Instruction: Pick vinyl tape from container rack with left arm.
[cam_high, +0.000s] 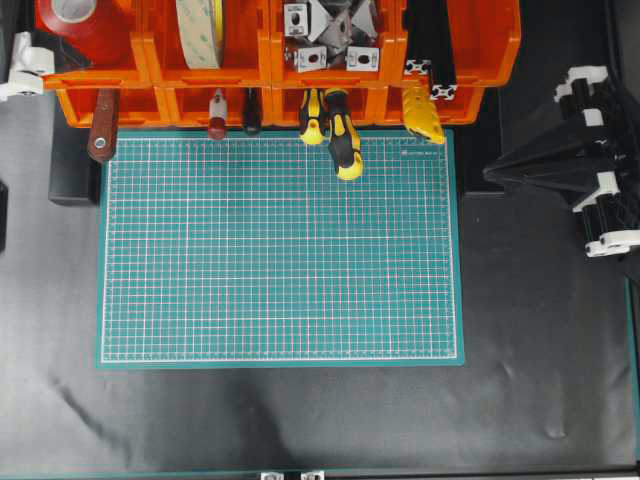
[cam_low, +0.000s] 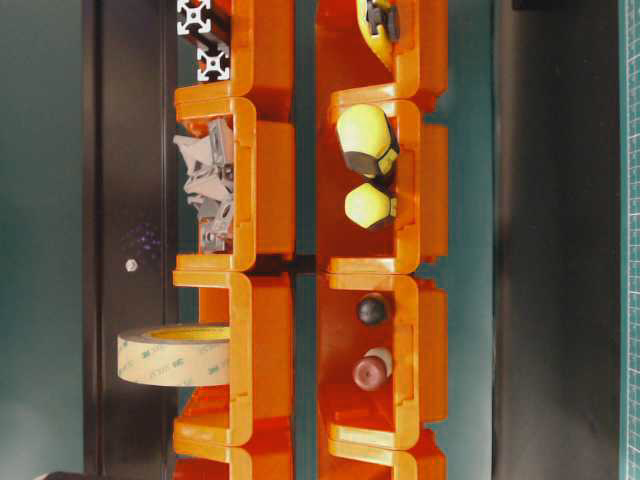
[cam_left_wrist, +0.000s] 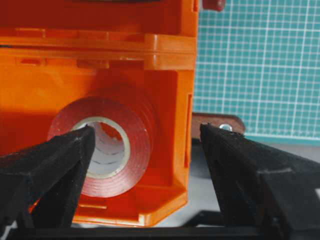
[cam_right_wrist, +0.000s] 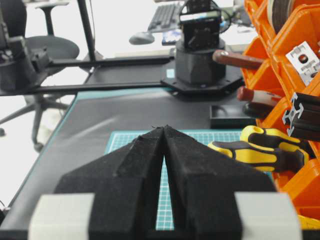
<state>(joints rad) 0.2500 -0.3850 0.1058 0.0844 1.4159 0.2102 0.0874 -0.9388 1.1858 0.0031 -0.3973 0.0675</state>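
My left gripper (cam_left_wrist: 142, 145) gapes unloaded before the vinyl tape (cam_left_wrist: 102, 145); I risk snagging the container rack (cam_left_wrist: 170, 60) wall.

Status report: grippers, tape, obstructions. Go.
Left gripper open, jaws level with red tape. Right gripper shut, parked right of mat. Tape sits in rack bin, not gripped. Nothing between jaws and tape.

The overhead view is looking straight down at the cutting mat (cam_high: 280, 250); the table-level view, rotated sideways, is facing the container rack (cam_low: 260, 200) closely, as is the left wrist view.
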